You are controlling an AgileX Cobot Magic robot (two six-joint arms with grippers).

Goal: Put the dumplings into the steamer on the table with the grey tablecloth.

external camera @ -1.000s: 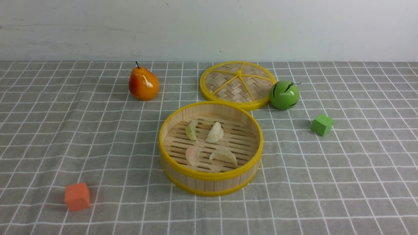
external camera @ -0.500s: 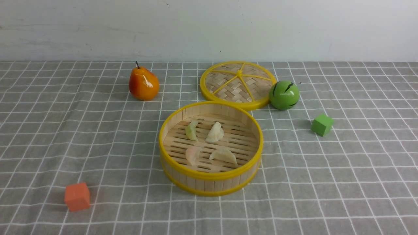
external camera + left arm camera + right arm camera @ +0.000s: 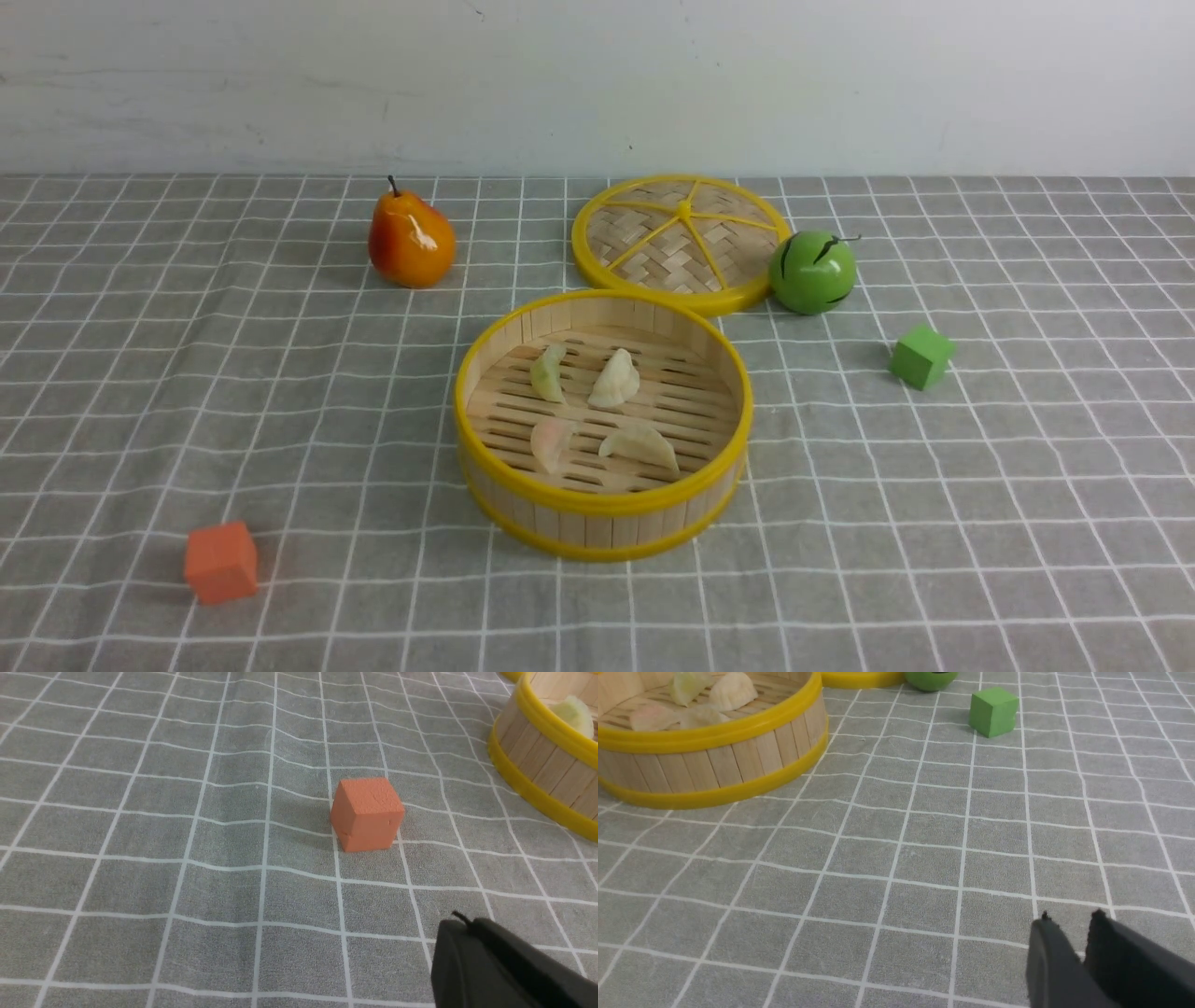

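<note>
Bamboo slats and yellow rims make up the steamer (image 3: 602, 425), which is set on the grey tablecloth (image 3: 980, 485) covering the table (image 3: 140, 373). All four dumplings (image 3: 597, 411) are seen lying on its slatted floor: a pale green one (image 3: 548, 373), a pinkish one (image 3: 551, 441) and two cream-white ones (image 3: 616, 379).

In its wrist view, the left gripper (image 3: 460, 924) is seen with its jaws pressed together and nothing held; an orange cube (image 3: 366, 813) is found ahead of the jaws, well apart, and the steamer further ahead and off to one side.

The right gripper (image 3: 1069, 926) is shown with a narrow gap between its fingertips (image 3: 1043, 933), slightly parted and empty, above bare cloth. Well ahead of these jaws a green cube (image 3: 993, 710) is seen, with the steamer off to the other side.

A pear (image 3: 409, 238), the woven lid (image 3: 680, 241) and a green ball (image 3: 813, 271) are placed beyond the steamer.
</note>
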